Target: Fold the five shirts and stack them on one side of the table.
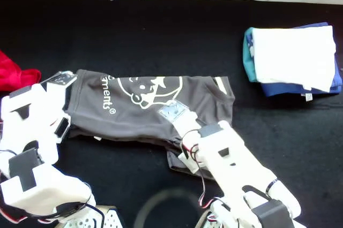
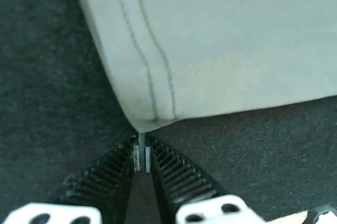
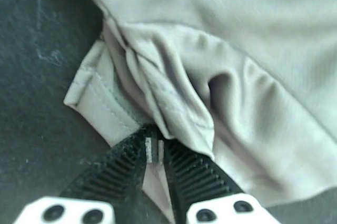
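**Inspector:** Status of the finished pile?

**Assessor:** The stack (image 1: 292, 57) sits at the 2 o'clock part of the table (image 1: 161, 24). The white shirt (image 1: 295, 51) is on top, with the blue shirt (image 1: 289, 90) beneath it. The teal shirt (image 1: 248, 59) shows at the stack's 9 o'clock edge. Three layers can be counted, so I judge three of five done.

**Inspector:** The item in hand?

**Assessor:** The grey shirt (image 1: 150, 113) lies mid-table, print up, narrowed into a band running from 9 to 3 o'clock. It is partly folded, not finished. A rumpled sleeve (image 1: 179, 161) pokes out from its 6 o'clock edge.

**Inspector:** Grippers?

**Assessor:** The left gripper (image 2: 141, 142) is pinched closed on the very corner of the hem, at the shirt's 9 o'clock end. The right gripper (image 3: 154, 145) is clamped on a bunch of cloth at the 6 o'clock edge, just beside the sleeve cuff.

**Inspector:** Outstanding work?

**Assessor:** The red shirt (image 1: 13, 75) lies crumpled at the table's 9 o'clock edge, partly out of frame and unfolded. In my judgement the grey shirt needs its sleeve tucked in, a cross fold, and a transfer to the stack. The red shirt then needs the whole routine. I put the task at roughly three fifths complete.
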You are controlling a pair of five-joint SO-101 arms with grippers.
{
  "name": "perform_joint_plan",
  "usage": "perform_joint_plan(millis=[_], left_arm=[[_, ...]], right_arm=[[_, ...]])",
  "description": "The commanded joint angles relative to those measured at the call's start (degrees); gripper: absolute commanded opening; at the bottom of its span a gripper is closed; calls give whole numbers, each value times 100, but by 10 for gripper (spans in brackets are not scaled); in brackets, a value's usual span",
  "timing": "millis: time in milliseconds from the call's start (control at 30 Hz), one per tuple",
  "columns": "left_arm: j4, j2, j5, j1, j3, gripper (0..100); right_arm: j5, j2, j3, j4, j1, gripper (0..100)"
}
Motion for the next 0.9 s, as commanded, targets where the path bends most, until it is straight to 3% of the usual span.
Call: perform_joint_plan(millis=[0,200,467,633,733,867], left_arm=[[308,-277,-97,-4,-75,20],[457,-295,-70,-13,-541,20],[1503,-224,475,207,-1736,20],[1371,-224,985,1059,-1376,20],[1073,-233,1415,1402,-1446,20],[738,-224,1618,1648,-1525,20]], right_arm=[[62,13,-321,462,101,5],[62,4,-268,778,101,5],[624,-242,-321,1297,136,5],[536,-1684,-549,1349,127,5],[-79,-2343,-866,1358,136,9],[-237,-2088,-1015,1209,119,9]])
